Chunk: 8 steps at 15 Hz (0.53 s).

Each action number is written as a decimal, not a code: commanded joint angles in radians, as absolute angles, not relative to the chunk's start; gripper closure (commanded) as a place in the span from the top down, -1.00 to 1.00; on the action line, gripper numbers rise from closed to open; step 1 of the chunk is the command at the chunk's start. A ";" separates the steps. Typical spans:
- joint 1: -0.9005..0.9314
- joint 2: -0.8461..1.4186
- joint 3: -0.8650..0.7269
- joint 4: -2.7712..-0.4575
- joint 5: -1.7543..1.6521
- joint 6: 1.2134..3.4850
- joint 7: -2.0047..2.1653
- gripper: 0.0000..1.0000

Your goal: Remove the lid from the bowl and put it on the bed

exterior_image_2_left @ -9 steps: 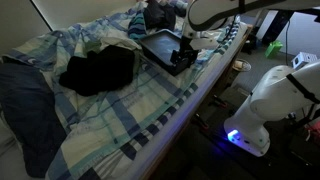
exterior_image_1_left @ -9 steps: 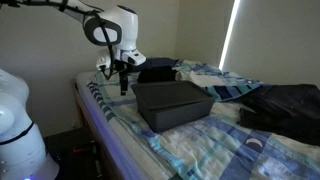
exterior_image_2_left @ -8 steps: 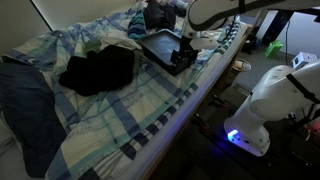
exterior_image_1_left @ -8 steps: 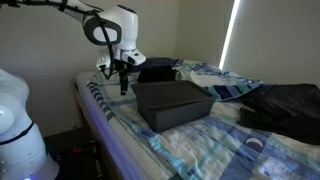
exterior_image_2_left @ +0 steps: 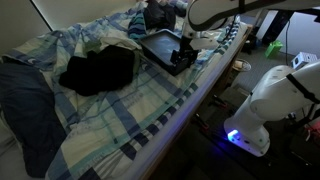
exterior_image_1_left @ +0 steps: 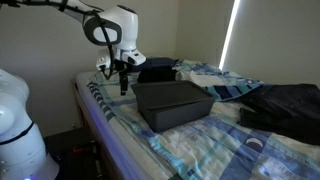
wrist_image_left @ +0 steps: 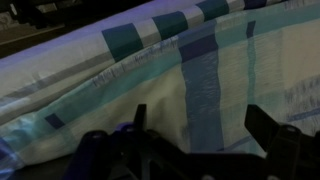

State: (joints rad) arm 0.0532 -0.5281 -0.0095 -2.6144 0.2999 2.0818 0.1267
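A dark grey rectangular container (exterior_image_1_left: 172,103) sits on the plaid bed cover near the bed's edge and shows in both exterior views (exterior_image_2_left: 163,47). Its top looks flat and dark; I cannot tell a lid apart from the body. My gripper (exterior_image_1_left: 123,88) hangs just beside the container's end, towards the bed's edge (exterior_image_2_left: 183,62), pointing down close above the cover. In the wrist view the gripper (wrist_image_left: 200,115) is open, its two fingers wide apart, with only the blue and white plaid cover (wrist_image_left: 200,60) between them. The container's edge shows at the bottom left of the wrist view.
A heap of black clothing (exterior_image_2_left: 98,70) lies mid-bed, also seen in an exterior view (exterior_image_1_left: 285,108). Another dark object (exterior_image_1_left: 158,70) sits behind the container. A white robot body (exterior_image_1_left: 15,120) stands beside the bed. The bed's edge (exterior_image_2_left: 190,105) runs right by the gripper.
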 commanded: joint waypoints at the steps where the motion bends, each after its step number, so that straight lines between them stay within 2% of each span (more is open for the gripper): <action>1: 0.053 -0.528 0.012 -2.636 0.339 2.082 0.165 1.00; 8: 0.047 -0.552 0.014 -2.668 0.470 1.990 0.286 1.00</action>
State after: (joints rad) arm 0.0585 -0.5258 0.0115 -2.6596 0.4215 2.0417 0.2284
